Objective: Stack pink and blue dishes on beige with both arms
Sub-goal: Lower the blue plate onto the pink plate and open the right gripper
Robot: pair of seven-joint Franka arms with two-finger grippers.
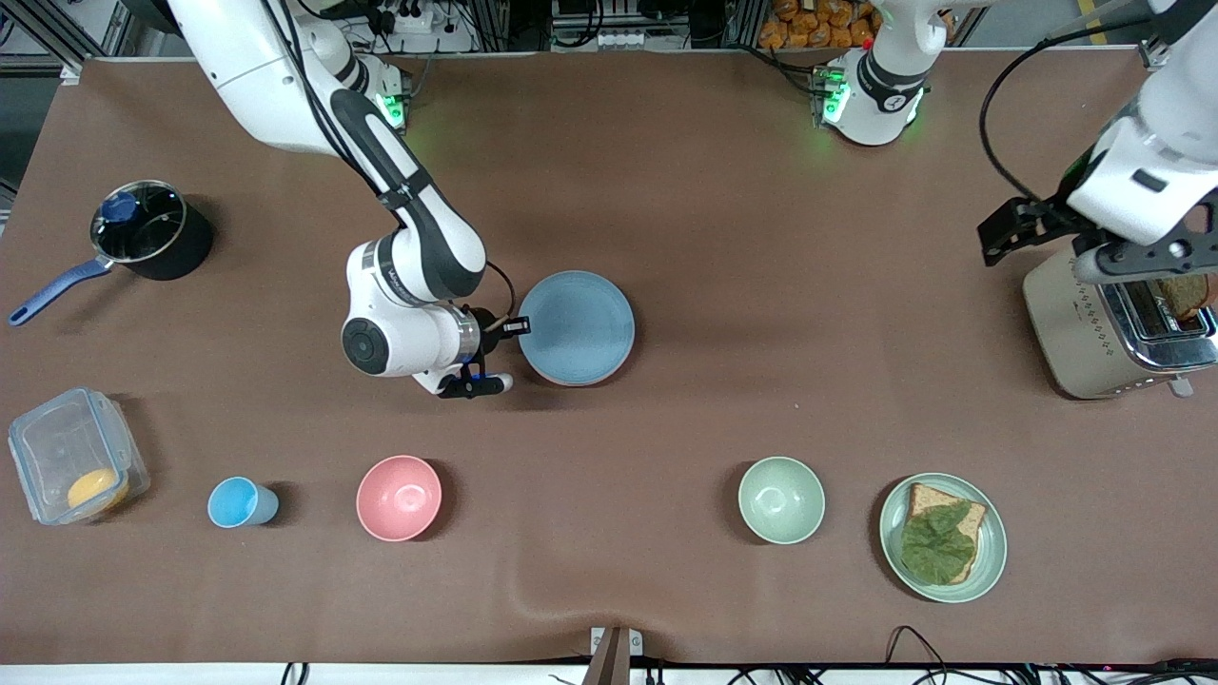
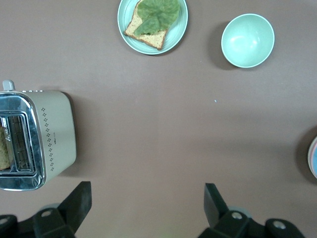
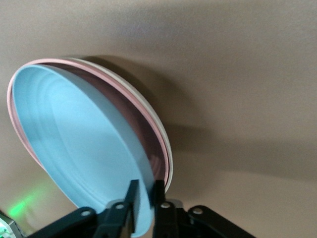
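Four plates in all — a blue plate on top of a stack, a pink plate under it and a beige plate at the bottom, plus one green plate carrying one bread slice with one leaf. Two bowls — one pink bowl, one green bowl. One blue cup, one pot, one clear container, one toaster. Two arms, each with one claw: right claw, left claw.

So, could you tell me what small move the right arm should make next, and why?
Probably open the right gripper and back away: it pinches the rim of the flat round light blue plate, which lies tilted on the pale pink plate over the cream-beige one.
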